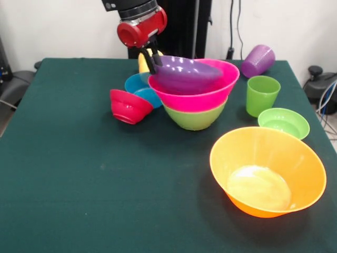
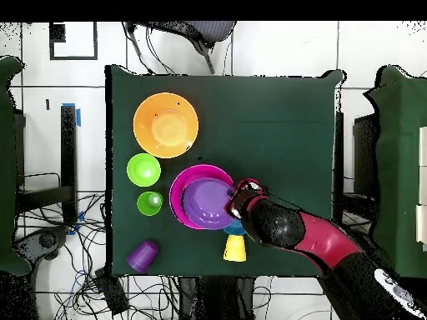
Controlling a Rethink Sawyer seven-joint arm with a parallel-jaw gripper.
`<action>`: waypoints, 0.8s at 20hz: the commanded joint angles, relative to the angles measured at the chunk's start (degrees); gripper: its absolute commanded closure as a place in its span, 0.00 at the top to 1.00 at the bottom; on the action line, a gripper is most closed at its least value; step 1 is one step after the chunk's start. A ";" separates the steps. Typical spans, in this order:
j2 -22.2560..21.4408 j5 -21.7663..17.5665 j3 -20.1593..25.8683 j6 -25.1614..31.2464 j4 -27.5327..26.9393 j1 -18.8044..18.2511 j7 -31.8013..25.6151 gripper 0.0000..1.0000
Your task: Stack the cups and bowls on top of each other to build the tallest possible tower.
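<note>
My gripper (image 1: pixel 152 62) is shut on the left rim of the medium purple bowl (image 1: pixel 185 74), which sits tilted inside the large pink bowl (image 1: pixel 202 97). The pink bowl rests in the medium green bowl (image 1: pixel 195 119), and together they form the tower. In the overhead view the gripper (image 2: pixel 242 193) is at the right rim of the purple bowl (image 2: pixel 206 202), inside the pink bowl (image 2: pixel 177 197). Left of the tower lie the red bowl (image 1: pixel 129 106) and blue bowl (image 1: pixel 138 84), with the yellow cup (image 1: pixel 142 64) behind them.
The large orange bowl (image 1: pixel 266 176) stands at the front right. Behind it are the small light green bowl (image 1: pixel 284 122) and the upright green cup (image 1: pixel 261 95). The purple cup (image 1: pixel 258 60) lies on its side at the back right corner.
</note>
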 commanded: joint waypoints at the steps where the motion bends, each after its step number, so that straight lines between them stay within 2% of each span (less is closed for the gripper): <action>1: -1.40 5.13 -7.24 6.96 -2.03 4.75 19.20 1.00; 5: -1.34 4.97 -7.50 7.96 -2.75 5.03 18.07 1.00; 16: -0.54 7.52 -6.39 10.86 -2.36 4.12 14.84 1.00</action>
